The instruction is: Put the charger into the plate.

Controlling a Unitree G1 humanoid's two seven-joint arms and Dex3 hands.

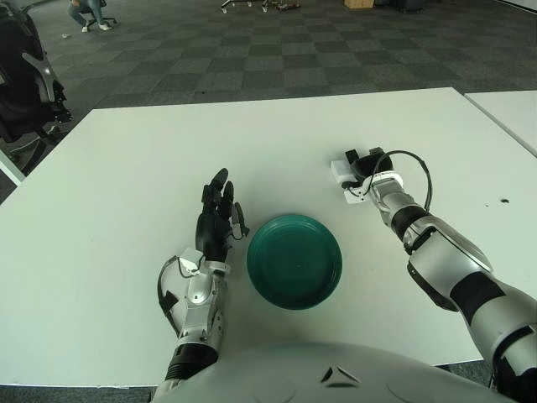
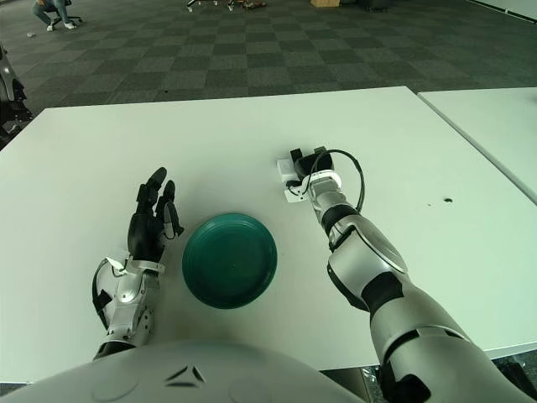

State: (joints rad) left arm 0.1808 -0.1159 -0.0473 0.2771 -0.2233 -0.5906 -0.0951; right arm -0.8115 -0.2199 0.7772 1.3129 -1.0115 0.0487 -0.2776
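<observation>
Judging by its look, you have a light, rigid, smooth white charger (image 1: 345,176) toward the bench's (image 1: 126,168) far right; your right hand (image 1: 365,164) curls on it; pinch its flat sides. Left hand (image 1: 216,220) spread beside the plate (image 1: 294,260).

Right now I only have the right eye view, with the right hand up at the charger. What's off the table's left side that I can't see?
Observer: The left eye view shows a black chair just past the table's far left corner. Your view catches only a sliver of it.
Operator: Anything else over there, near the left hand?
Observer: A white edge of another surface shows below the chair, outside your frame. The left hand is well clear of it, open beside the plate, on its left. The right hand is at the charger.
</observation>
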